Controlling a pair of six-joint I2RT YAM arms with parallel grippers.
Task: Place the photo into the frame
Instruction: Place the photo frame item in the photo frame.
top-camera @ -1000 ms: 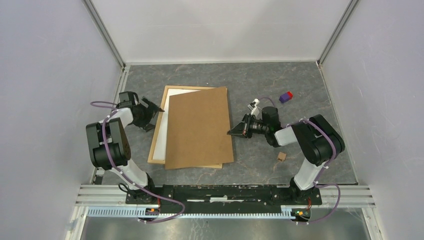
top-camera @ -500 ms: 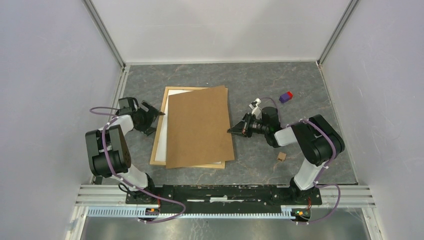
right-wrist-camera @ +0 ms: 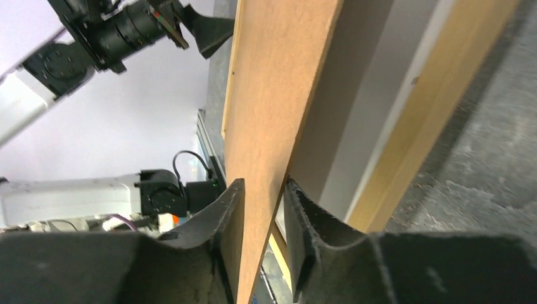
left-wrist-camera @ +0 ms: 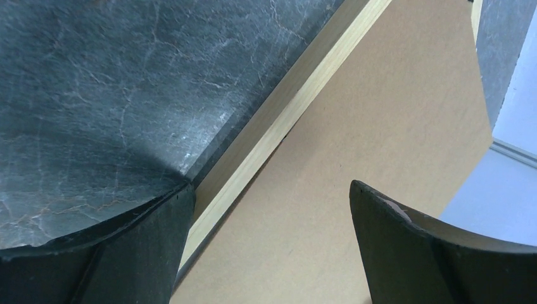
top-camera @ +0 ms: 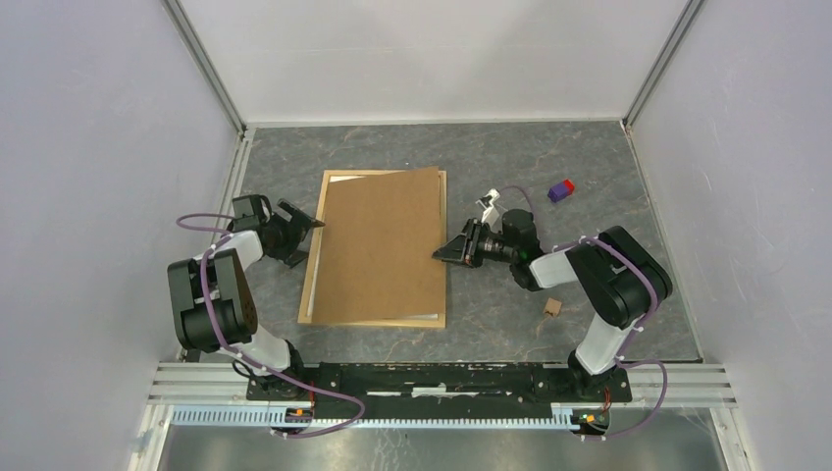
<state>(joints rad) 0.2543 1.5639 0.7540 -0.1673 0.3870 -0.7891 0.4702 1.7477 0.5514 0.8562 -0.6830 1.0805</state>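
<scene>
At right edge of frame [right-wrist-camera: 443, 95], right gripper [right-wrist-camera: 264, 183] straddling backing board [right-wrist-camera: 278, 76], grip unclear, left gripper [left-wrist-camera: 271, 190] spread wide.

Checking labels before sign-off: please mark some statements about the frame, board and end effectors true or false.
1. The brown fibreboard backing board lies on the light wooden picture frame. True.
2. The left end effector grips the frame. False: it is open, holding nothing, at the frame's left side.
3. The board's right edge sits between the fingers of the right end effector. True.
4. The small purple-and-red block rests on the board. False: it lies on the grey table, right of the frame.
</scene>
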